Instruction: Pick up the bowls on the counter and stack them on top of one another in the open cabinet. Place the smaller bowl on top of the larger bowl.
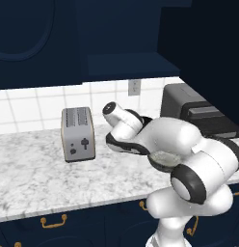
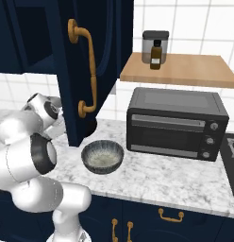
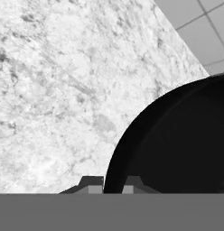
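Two-finger gripper (image 3: pixel 110 186) clamping the rim of the small glossy black bowl (image 3: pixel 177 144), sitting on white-grey marble counter (image 3: pixel 55 90), wide ribbed grey bowl (image 2: pixel 103 156) resting near front edge

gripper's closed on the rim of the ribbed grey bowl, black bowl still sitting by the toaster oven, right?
The bowls are swapped. In the hand view the end effector is shut on the rim of the glossy black bowl. The right base view shows the ribbed grey bowl sitting on the counter by the toaster oven.
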